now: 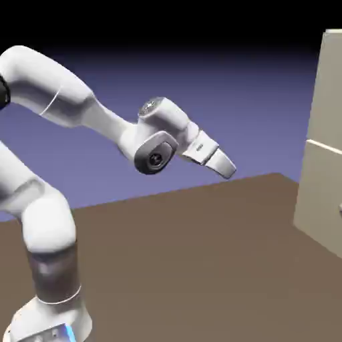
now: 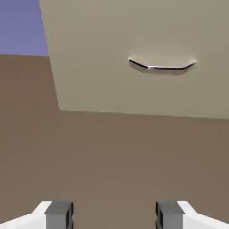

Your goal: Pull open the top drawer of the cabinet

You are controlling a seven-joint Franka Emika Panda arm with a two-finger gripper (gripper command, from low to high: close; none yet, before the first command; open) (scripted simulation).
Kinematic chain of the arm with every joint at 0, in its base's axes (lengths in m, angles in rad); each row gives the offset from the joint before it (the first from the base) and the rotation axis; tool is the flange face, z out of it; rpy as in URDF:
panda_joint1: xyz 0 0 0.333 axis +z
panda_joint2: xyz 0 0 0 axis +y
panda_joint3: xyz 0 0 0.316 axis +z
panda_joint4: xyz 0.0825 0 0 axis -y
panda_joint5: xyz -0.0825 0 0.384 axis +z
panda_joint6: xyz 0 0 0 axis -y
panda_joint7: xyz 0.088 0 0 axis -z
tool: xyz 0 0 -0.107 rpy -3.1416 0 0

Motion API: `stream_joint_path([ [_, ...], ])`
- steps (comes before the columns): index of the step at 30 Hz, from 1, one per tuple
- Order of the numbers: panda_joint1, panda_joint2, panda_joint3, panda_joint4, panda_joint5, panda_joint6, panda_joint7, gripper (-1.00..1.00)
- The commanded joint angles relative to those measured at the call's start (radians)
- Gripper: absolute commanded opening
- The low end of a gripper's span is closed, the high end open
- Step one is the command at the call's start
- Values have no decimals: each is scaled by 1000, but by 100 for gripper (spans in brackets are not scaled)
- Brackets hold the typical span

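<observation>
beige cabinet point(image 1: 319, 190), partly in view, drawers closed, pincer point(image 2: 114, 215) apart

Simulated lab: robot arm point(image 1: 160, 133), bare brown tabletop point(image 1: 180, 260), plain backdrop point(image 1: 220, 100).

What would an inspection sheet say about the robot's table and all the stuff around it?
Surface: plain brown table, reaching up to the cabinet.
Job's things: beige cabinet at the exterior view's right edge, only partly in the picture; a pale seam divides its front. The hand view shows a thin metal handle on a lower part of the front; whether that panel is the top drawer can't be told there.
Clutter: nothing seen.
Grippers: end effector open, fingertips wide apart, nothing between them, not touching the cabinet.
Cables: nothing seen.
Surroundings: white robot arm with a small blue light at its base; blue-violet backdrop, dark toward the top.
</observation>
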Motion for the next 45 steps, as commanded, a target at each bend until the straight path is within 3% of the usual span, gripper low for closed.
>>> stream_joint_path([
  [1, 10, 32, -30, 25, 44, -9, 9, 0],
  [45, 458, 1457, -1346, 1134, 1957, -422, 400, 0],
])
